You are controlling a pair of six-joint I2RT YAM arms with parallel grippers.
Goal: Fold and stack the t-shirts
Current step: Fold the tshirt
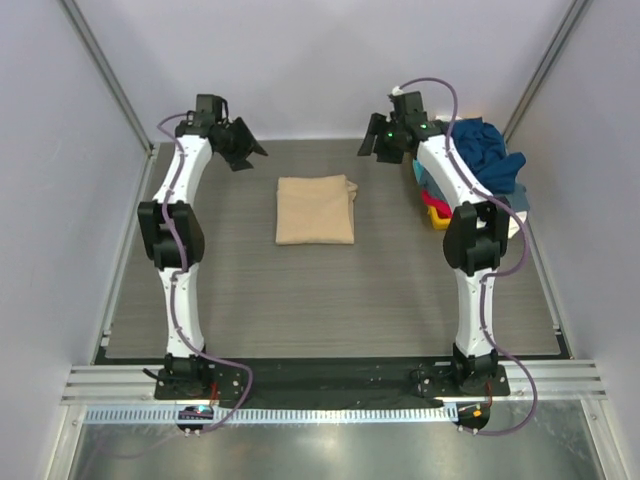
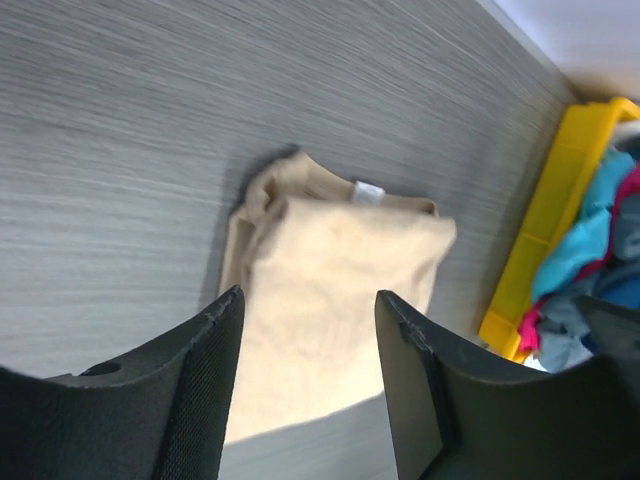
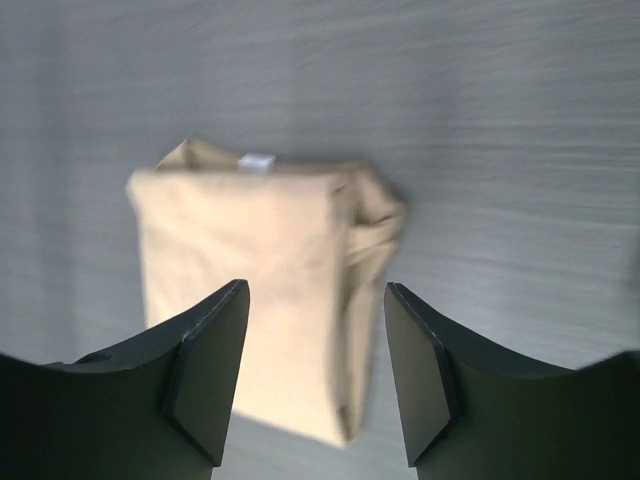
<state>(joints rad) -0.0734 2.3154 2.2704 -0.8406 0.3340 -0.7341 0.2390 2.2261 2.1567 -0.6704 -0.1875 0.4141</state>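
Observation:
A tan t-shirt (image 1: 315, 210) lies folded into a neat rectangle at the middle of the table, also seen as the tan t-shirt (image 2: 330, 300) and the tan t-shirt (image 3: 255, 280) in the wrist views. More t-shirts (image 1: 490, 160), blue, teal and red, are heaped at the far right. My left gripper (image 1: 245, 150) hovers open, up and to the left of the folded shirt, nothing between its fingers (image 2: 215, 360). My right gripper (image 1: 378, 145) hovers open, up and to the right of it, its fingers (image 3: 210, 360) empty too.
A yellow bin (image 2: 545, 230) at the table's right edge holds the heap of shirts (image 2: 600, 240). Metal frame posts (image 1: 105, 75) rise at both back corners. The grey table (image 1: 330, 300) ends in a rail at the near edge.

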